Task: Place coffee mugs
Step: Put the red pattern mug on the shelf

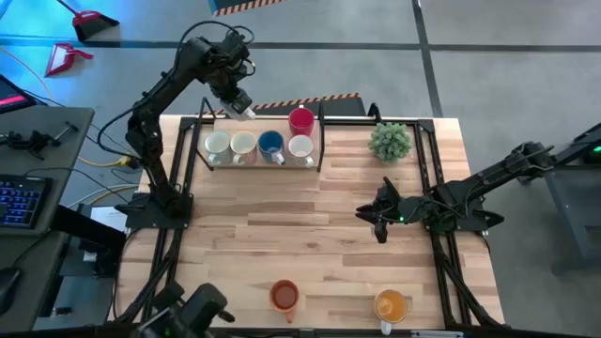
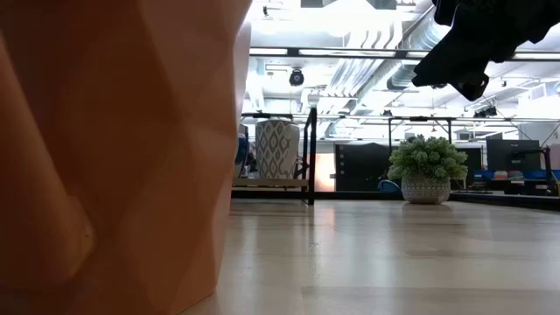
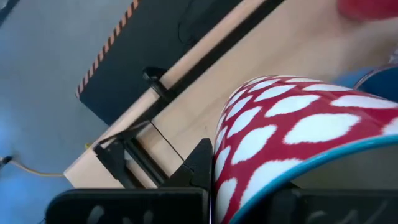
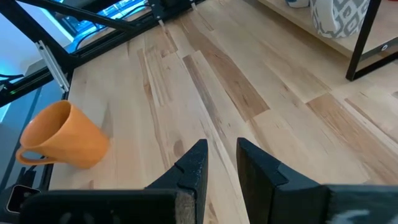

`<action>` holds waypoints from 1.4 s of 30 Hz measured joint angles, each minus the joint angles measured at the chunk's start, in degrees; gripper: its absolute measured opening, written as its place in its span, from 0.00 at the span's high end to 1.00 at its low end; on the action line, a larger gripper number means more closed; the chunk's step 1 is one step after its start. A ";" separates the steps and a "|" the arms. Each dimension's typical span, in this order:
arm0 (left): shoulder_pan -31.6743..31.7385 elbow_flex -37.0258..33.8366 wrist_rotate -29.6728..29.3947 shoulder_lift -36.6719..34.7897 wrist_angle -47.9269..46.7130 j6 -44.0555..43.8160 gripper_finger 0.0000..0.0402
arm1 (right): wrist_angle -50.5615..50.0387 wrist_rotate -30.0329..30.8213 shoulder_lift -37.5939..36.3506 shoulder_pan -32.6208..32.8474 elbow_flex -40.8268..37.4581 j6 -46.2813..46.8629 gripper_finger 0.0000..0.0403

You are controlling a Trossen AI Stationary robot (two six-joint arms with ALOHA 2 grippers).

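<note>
My left gripper (image 1: 240, 101) hangs over the far left corner of the black-framed rack (image 1: 321, 141), shut on a red mug with white spots and a teal rim (image 3: 292, 124). On the rack stand a white mug (image 1: 218, 144), a cream mug (image 1: 244, 144), a blue mug (image 1: 271, 144), another white mug (image 1: 300, 147) and a red mug (image 1: 301, 119). A red-orange mug (image 1: 285, 296) and a yellow-orange mug (image 1: 391, 304) stand near the table's front edge. My right gripper (image 1: 376, 221) waits mid-table on the right, its fingers (image 4: 221, 163) a little apart with nothing between them. My left gripper holds the spotted mug by its wall at the rim (image 3: 221, 180). One dark finger (image 3: 199, 165) lies on the outer wall, and the other sits inside the mouth, mostly hidden by the mug. The fingers come steeply from above. The mug is lifted clear.
A small green potted plant (image 1: 390, 141) stands right of the rack at the back. The red-orange mug (image 2: 105, 157) fills the left of the low view, and a patterned mug (image 2: 276, 149) shows on the rack behind it. Bare wood lies across the middle of the table (image 1: 282, 225).
</note>
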 joint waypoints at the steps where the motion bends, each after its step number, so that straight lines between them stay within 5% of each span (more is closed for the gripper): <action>1: 0.21 0.00 0.17 0.64 -0.32 -0.33 0.98 | 0.02 0.02 0.00 0.00 0.00 0.00 0.83; 42: -3.60 -0.09 5.56 18.71 13.48 -0.12 0.98 | 0.04 -0.46 0.02 0.00 0.00 0.44 0.83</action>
